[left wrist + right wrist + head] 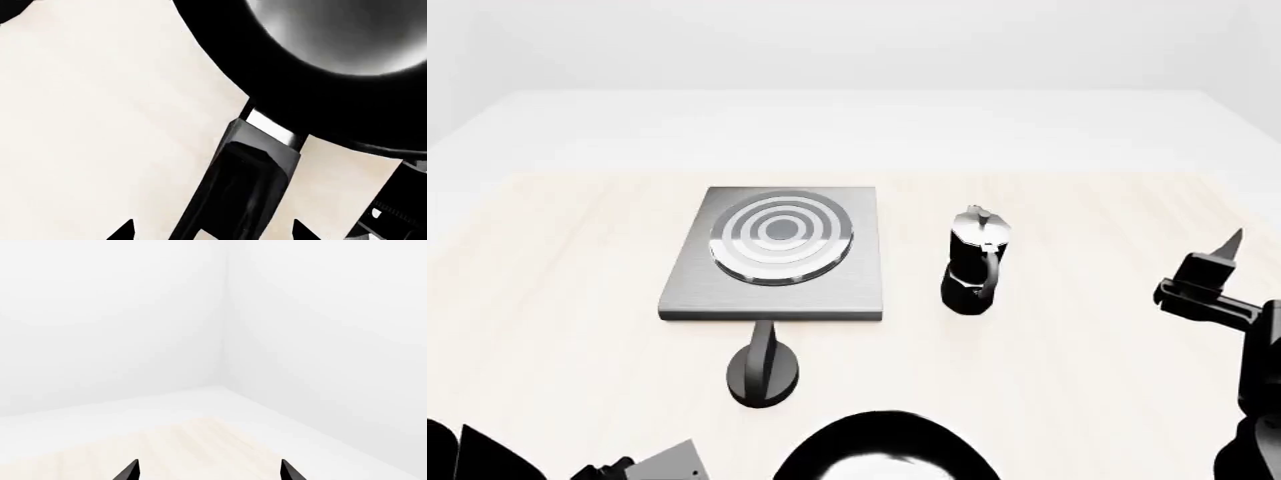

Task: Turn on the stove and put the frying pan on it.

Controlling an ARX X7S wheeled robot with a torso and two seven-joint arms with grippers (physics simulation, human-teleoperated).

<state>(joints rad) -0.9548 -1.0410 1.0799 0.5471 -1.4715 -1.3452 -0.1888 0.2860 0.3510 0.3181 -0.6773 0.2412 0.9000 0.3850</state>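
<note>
Nearest the robot, the frying pan [888,450] sits at the table's front edge, only its far rim in the head view; the left wrist cam shows the glossy bowl and the long handle [243,185] running back toward the camera, between the two fingertips of the left gripper [212,231]. The tips stand wide apart either side of the handle w/ pale tabletop showing in the gaps, so the jaws read as spread, not clamped.

The step in hand looks like the grab on the handle. To do it well: keep the handle centred betw. the tips, come far enough along it for a solid bite, close squarely so the pan can't roll, then lift level; the bowl's weight hangs well off the grip.

Just beyond the pan, the knob [763,366] stands on the table [547,300] close in front of the stove [777,250], its stem pointing at the slab. Whether the burner is on can't be told from these views.

The moka pot [976,262] stands beside the stove to the right, apart from it; carry the pan clear of it and the knob.

Far right, the right gripper [210,471] is raised, tips parted, holding nothing, aimed at a bare wall corner.
</note>
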